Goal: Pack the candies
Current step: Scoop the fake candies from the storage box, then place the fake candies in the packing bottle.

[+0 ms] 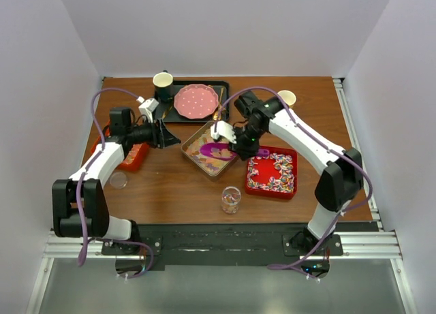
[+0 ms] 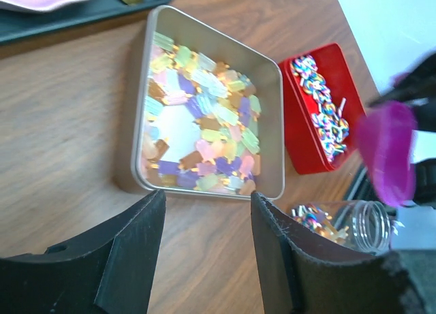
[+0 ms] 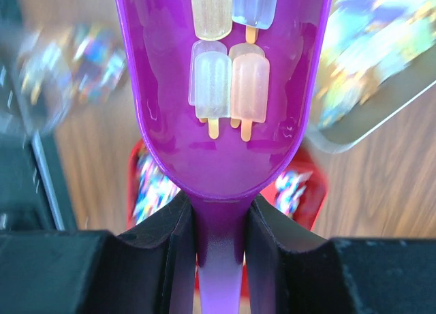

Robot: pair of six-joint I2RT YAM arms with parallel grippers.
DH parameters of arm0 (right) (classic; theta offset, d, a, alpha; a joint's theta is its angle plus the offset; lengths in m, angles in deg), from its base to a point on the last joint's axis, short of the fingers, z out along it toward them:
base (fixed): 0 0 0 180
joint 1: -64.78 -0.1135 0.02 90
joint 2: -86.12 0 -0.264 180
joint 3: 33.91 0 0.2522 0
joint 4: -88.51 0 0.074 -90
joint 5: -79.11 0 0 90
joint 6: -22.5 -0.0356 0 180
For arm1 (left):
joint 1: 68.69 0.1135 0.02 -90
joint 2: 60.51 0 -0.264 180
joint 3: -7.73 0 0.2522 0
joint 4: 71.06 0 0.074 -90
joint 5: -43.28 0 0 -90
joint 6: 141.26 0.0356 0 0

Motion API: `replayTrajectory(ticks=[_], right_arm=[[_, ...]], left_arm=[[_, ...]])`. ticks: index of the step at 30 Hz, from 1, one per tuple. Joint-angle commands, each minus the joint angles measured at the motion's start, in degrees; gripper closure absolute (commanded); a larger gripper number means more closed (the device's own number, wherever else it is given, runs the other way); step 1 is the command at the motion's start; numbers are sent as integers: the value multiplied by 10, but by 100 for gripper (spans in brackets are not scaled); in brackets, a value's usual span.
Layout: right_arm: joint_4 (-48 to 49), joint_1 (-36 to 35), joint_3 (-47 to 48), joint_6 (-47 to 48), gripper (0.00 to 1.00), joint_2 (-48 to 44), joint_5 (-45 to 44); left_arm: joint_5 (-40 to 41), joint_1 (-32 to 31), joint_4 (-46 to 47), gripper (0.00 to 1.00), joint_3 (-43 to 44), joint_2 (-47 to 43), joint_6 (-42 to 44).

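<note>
Pastel lolly-shaped gummy candies (image 3: 248,89) lie in the bowl of a purple plastic scoop (image 3: 170,123), just ahead of the right gripper (image 3: 219,222), whose jaws are clamped on its handle. More fill a square silver metal tin (image 2: 133,157) on the brown wooden worktop (image 2: 68,123), between white walls (image 1: 225,28). The left gripper (image 2: 208,239), arm stretched low, hovers before the tin, jaws apart, holding nothing.
</note>
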Motion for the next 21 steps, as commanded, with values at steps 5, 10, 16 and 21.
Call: replayTrajectory(ticks=[5, 10, 16, 21], right_arm=[[-188, -1, -48, 161, 100, -123, -113], [-229, -32, -57, 182, 100, -145, -193], [-229, -109, -103, 185, 100, -180, -296], [-230, -151, -122, 190, 100, -187, -353]], left_arm=[[23, 15, -16, 43, 30, -19, 38], [60, 16, -19, 43, 30, -18, 38], [67, 19, -25, 43, 33, -25, 36], [73, 21, -23, 44, 23, -36, 36]])
